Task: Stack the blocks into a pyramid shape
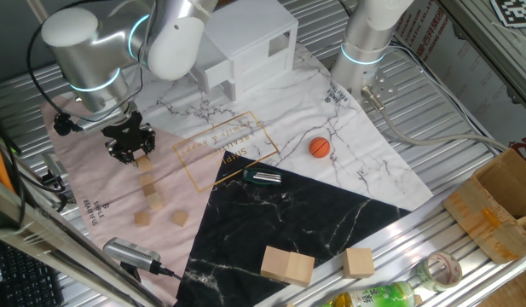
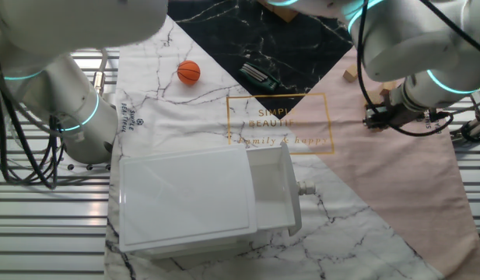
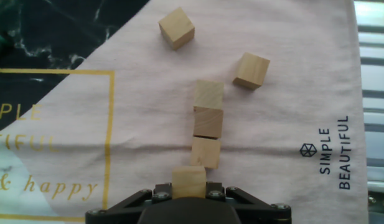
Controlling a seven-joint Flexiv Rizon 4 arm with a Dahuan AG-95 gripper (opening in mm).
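Held block (image 3: pixel 189 182): clamped between the gripper (image 3: pixel 189 190) fingers, at the near end of the row.
Row of blocks (image 3: pixel 208 124): three cubes in line on the pink cloth (image 3: pixel 291 93), just beyond the held one.
Loose blocks: one far left (image 3: pixel 176 27), one far right (image 3: pixel 251 70).
Orange ball (image 1: pixel 320 147): well apart, on the white marble mat.

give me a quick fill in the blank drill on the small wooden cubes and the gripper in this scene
1. In the hand view, the gripper is shut on one small ____.
2. Ahead of it, ____ cubes lie in a row on the pink cloth.
3. Beyond that row, ____ loose cubes lie apart from each other.
4. The orange ball rests on the ____ marble-patterned part of the mat.

Missing words: cube; three; two; white
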